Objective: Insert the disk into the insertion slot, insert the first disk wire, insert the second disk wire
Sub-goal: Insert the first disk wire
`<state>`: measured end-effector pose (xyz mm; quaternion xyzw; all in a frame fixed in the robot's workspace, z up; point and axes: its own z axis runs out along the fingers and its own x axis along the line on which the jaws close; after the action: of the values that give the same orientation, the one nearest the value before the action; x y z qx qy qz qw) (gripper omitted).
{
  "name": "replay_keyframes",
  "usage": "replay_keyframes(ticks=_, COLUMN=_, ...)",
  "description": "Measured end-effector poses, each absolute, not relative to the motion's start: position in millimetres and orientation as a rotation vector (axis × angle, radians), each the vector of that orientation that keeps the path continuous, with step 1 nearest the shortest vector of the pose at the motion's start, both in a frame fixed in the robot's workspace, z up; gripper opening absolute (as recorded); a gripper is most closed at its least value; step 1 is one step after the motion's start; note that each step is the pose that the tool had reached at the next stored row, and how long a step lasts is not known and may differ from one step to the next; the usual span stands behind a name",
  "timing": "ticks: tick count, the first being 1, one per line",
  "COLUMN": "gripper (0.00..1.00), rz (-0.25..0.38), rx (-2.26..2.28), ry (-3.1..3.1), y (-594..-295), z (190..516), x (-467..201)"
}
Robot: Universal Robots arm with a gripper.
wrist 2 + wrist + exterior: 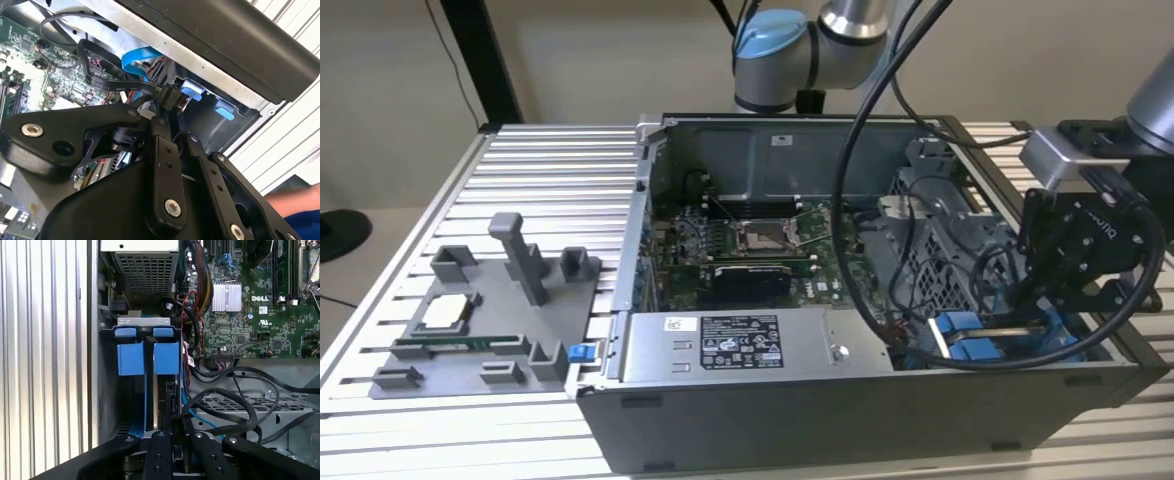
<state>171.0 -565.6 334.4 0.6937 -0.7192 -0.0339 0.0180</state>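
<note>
**Robotics lab bench set up for computer assembly**

A ribbed aluminium-profile worktop (520,170) carries 1 open desktop computer case (854,430) with its motherboard (747,240) laid bare. Beside the case, to the exterior view's left, a grey moulded fixture tray (500,325) holds loose parts in shaped pockets. A jointed robot arm (774,50) with pale blue joint caps rises behind the case, and thick black cables (851,140) hang from it. A plain beige wall (387,80) and 1 black upright post (480,60) back the bench. In the second wrist view, a blue patch (295,220) may be a person's sleeve, though it is too blurred to be sure.
</note>
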Motion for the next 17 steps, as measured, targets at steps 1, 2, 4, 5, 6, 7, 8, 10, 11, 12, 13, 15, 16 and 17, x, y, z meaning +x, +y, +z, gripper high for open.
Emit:
replay_keyframes(ticks=1, gripper=0.0, rz=-0.105, rx=2.154, ry=-2.234, y=-565.6, z=333.2, x=171.0)
replay_keyframes(ticks=2, gripper=0.0, rz=-0.105, rx=2.155, ry=-2.234, y=-565.6, z=331.6, x=171.0)
replay_keyframes(ticks=4, gripper=0.0, rz=-0.107, rx=2.155, ry=-2.234, y=-565.6, z=329.8, x=171.0)
replay_keyframes(ticks=5, gripper=0.0, rz=-0.107, rx=2.155, ry=-2.234, y=-565.6, z=329.8, x=171.0)
replay_keyframes(ticks=6, gripper=0.0, rz=-0.107, rx=2.155, ry=-2.234, y=-565.6, z=329.8, x=171.0)
replay_keyframes(ticks=7, gripper=0.0, rz=-0.107, rx=2.155, ry=-2.234, y=-565.6, z=329.8, x=171.0)
replay_keyframes(ticks=8, gripper=0.0, rz=-0.107, rx=2.155, ry=-2.234, y=-565.6, z=329.8, x=171.0)
replay_keyframes(ticks=10, gripper=0.0, rz=-0.107, rx=2.155, ry=-2.234, y=-565.6, z=329.8, x=171.0)
replay_keyframes(ticks=11, gripper=0.0, rz=-0.107, rx=2.155, ry=-2.234, y=-565.6, z=329.8, x=171.0)
replay_keyframes(ticks=12, gripper=1.0, rz=-0.108, rx=2.155, ry=-2.234, y=-565.6, z=329.6, x=170.9)
replay_keyframes(ticks=13, gripper=1.0, rz=-0.109, rx=2.156, ry=-2.235, y=-565.5, z=329.1, x=170.9)
replay_keyframes(ticks=15, gripper=1.0, rz=-0.108, rx=2.155, ry=-2.235, y=-565.6, z=329.2, x=171.0)
replay_keyframes(ticks=16, gripper=1.0, rz=-0.108, rx=2.155, ry=-2.234, y=-565.6, z=329.6, x=171.0)
replay_keyframes(ticks=17, gripper=1.0, rz=-0.107, rx=2.155, ry=-2.234, y=-565.6, z=329.8, x=171.0)
